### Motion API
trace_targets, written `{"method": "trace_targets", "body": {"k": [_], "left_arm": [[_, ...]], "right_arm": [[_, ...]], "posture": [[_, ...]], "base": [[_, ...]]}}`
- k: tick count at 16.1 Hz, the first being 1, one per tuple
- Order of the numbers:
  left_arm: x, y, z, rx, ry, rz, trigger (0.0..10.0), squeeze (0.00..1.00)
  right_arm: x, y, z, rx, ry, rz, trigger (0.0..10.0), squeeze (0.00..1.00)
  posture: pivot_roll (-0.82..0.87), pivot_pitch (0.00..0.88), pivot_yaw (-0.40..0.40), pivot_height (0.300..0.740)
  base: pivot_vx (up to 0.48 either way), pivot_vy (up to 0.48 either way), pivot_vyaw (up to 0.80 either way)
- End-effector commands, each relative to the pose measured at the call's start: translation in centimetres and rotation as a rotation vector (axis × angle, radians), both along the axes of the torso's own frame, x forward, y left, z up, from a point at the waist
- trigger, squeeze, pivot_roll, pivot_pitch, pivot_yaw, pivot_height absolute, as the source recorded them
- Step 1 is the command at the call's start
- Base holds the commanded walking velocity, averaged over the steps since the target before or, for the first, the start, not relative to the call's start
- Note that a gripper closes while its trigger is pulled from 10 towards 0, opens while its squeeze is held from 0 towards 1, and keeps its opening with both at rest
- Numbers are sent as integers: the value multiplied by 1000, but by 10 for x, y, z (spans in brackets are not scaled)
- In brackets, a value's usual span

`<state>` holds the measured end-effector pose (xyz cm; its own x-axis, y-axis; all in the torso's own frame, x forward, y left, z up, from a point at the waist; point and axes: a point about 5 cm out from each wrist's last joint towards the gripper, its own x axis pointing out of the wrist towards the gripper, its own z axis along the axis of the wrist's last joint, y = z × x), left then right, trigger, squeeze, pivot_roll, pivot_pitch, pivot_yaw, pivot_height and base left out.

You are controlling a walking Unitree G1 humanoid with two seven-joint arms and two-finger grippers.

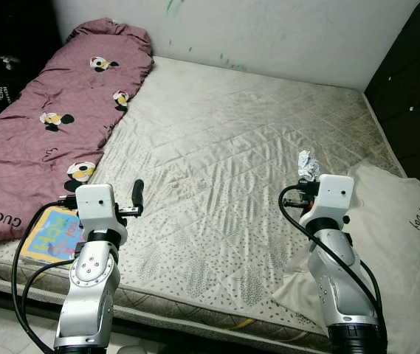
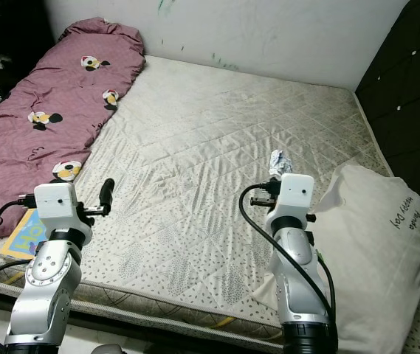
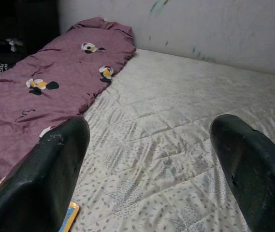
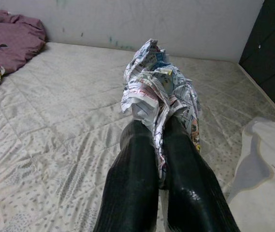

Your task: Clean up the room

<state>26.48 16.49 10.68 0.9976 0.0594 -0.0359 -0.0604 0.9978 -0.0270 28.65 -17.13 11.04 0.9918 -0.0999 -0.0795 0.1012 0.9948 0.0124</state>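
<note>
A crumpled ball of printed newspaper [image 4: 154, 82] is pinched between the black fingers of my right gripper [image 4: 157, 130], which is shut on it. The gripper holds the ball [image 1: 308, 165] above the right half of the bare quilted mattress [image 1: 224, 140], beside a white pillow. My left gripper [image 3: 150, 128] hovers open over the mattress's near left part, its two fingers wide apart with nothing between them. One of its fingers [image 1: 137, 192] points up toward the bed's middle.
A purple blanket with cartoon mice [image 1: 47, 110] lies along the left side of the bed. A colourful book [image 1: 51, 234] sits at the near left edge. The white pillow [image 1: 398, 243] fills the near right corner. A dark headboard [image 1: 416, 81] stands at right.
</note>
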Motion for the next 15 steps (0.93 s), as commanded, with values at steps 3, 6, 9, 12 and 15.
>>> {"method": "trace_targets", "body": {"k": [3,6,9,12,15], "left_arm": [[1,-2,-1,5,10,-11,10000,0],[1,-2,-1,5,10,-11,10000,0],[1,-2,-1,5,10,-11,10000,0],[-1,-4,-1,-47,20,-44,10000,0],[1,-4,-1,-41,19,-32,10000,0]], "right_arm": [[0,-2,-3,1,20,-6,10000,0],[0,-2,-3,1,20,-6,10000,0],[1,-2,-4,-14,32,-3,10000,0],[-11,1,-18,39,94,1,10000,0],[-5,1,-16,-81,70,-16,10000,0]], "posture": [[-10,21,-89,740],[-10,21,-89,740],[0,0,0,740],[-23,57,-80,740],[-20,52,-85,740]], "base": [[0,0,0],[0,0,0],[0,0,0],[0,0,0],[0,0,0]]}}
